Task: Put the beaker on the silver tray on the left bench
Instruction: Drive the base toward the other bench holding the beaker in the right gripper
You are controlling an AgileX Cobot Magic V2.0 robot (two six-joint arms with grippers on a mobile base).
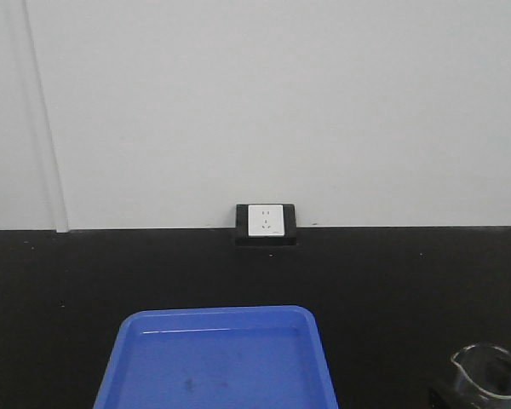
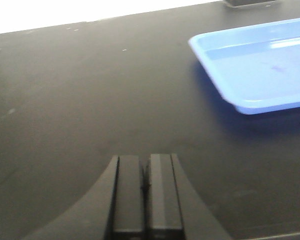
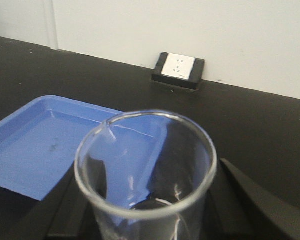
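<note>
A small clear glass beaker (image 3: 140, 165) with a pour spout stands upright between the two black fingers of my right gripper (image 3: 150, 210), which is shut on its sides. In the front view the same beaker (image 1: 490, 375) shows at the bottom right corner, over the black bench top (image 1: 392, 281). My left gripper (image 2: 145, 165) hangs low over the bare black worktop (image 2: 80, 100), shut with nothing between its fingers. The silver tray is out of view. I cannot tell whether this black bench is the left bench.
A blue plastic tray (image 1: 153, 375) lies on the bench to the left of the beaker, also visible in the left wrist view (image 2: 225, 95) and the right wrist view (image 3: 20, 145). A white wall socket (image 1: 266, 220) sits at the back edge under a white wall.
</note>
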